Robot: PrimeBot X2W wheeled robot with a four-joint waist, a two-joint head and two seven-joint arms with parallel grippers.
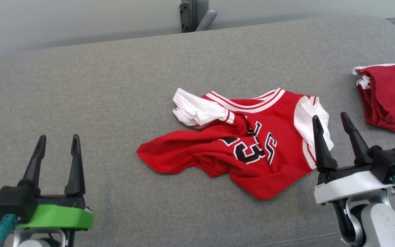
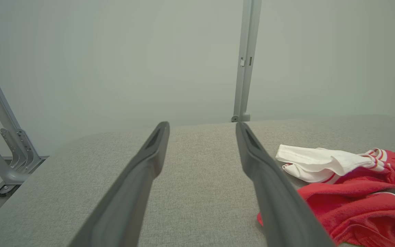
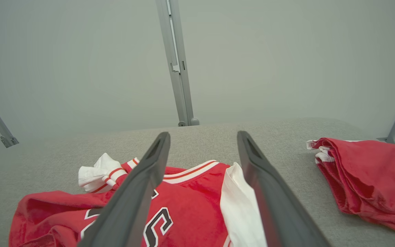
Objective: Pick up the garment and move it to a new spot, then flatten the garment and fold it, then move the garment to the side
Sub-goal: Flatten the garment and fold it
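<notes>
The red jersey [image 1: 252, 144] lies crumpled mid-tabletop [image 1: 115, 85], its white sleeve [image 1: 197, 109] bunched at the far left, so it needs lifting and spreading before any fold. Both tools stand apart and empty. The left tool [image 1: 59, 137] waits near left, clear of the cloth. The right tool [image 1: 330, 116] hovers over the jersey's right edge, probably to grasp first. A folded red garment [image 1: 389, 96] sits far right, out of the way.

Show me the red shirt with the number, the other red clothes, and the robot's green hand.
red shirt [image 1: 249, 152]: head view, on the black number.
other red clothes [image 1: 393, 99]: head view, middle of the pile.
left gripper [image 1: 59, 138]: head view, between its fingertips.
</notes>
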